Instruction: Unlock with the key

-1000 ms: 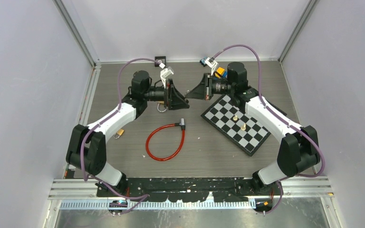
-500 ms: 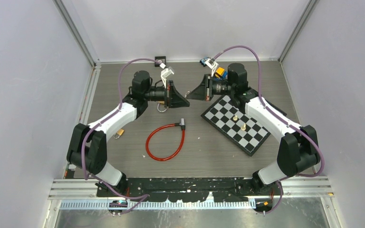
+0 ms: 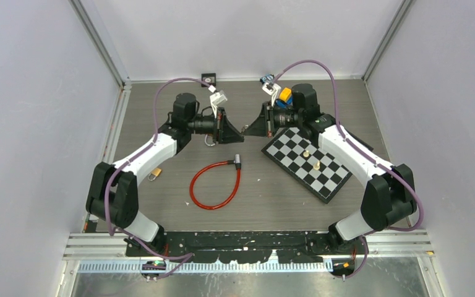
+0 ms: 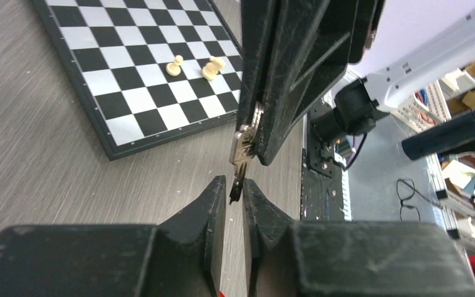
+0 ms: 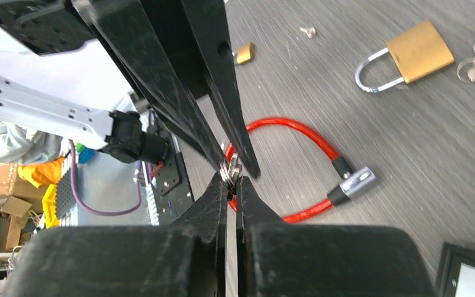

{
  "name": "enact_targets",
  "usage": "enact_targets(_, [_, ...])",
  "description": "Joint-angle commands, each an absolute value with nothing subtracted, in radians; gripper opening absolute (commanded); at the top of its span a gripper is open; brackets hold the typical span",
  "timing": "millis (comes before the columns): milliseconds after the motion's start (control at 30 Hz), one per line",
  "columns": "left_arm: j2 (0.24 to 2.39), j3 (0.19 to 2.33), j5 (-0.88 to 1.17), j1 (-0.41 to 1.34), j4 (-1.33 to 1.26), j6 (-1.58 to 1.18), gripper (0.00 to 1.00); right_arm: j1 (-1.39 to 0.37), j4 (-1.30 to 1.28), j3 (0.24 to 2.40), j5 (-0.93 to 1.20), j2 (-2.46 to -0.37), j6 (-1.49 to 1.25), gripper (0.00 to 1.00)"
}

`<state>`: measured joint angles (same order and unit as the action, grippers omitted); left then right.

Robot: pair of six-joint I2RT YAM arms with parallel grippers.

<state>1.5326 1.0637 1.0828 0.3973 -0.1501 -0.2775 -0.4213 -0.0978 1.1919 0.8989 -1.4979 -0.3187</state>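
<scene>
Left wrist: key (image 4: 242, 153) tip between left gripper (image 4: 234, 183) jaws, nearly together; grip cannot be told.
Right gripper (image 5: 231, 182): jaws clamped on key head.

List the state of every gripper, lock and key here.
right gripper: shut on the key.
left gripper: almost closed around the key's tip; grip unclear.
key: in mid-air, between the two grippers.
cable lock: loop closed, lying flat.
brass padlock: shackle closed, lying flat.
</scene>
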Motion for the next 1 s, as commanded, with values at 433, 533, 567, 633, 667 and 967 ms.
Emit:
enact_targets(433, [1.482, 1.105, 1.076, 0.397, -0.117, -0.208, 0.49, -0.423, -0.214, 1.213, 0.858, -1.459, -0.237, 0.01])
enact_targets(533, [1.491, 1.102, 1.076, 0.408, -0.116, -0.186, 0.50, -0.423, -0.202, 1.212, 0.871, -1.461, -0.254, 0.01])
enact_targets(567, [1.496, 1.105, 1.075, 0.409, -0.116, -0.184, 0.49, -0.423, -0.199, 1.212, 0.875, -1.461, -0.256, 0.01])
enact_targets(633, [1.505, 1.111, 1.075, 0.411, -0.115, -0.183, 0.45, -0.423, -0.194, 1.210, 0.885, -1.462, -0.262, 0.01])
enact_targets(667, [1.509, 1.114, 1.073, 0.411, -0.115, -0.182, 0.44, -0.423, -0.191, 1.210, 0.889, -1.462, -0.264, 0.01])
enact_targets(967, [1.535, 1.121, 1.068, 0.416, -0.110, -0.167, 0.41, -0.424, -0.160, 1.195, 0.919, -1.459, -0.283, 0.01])
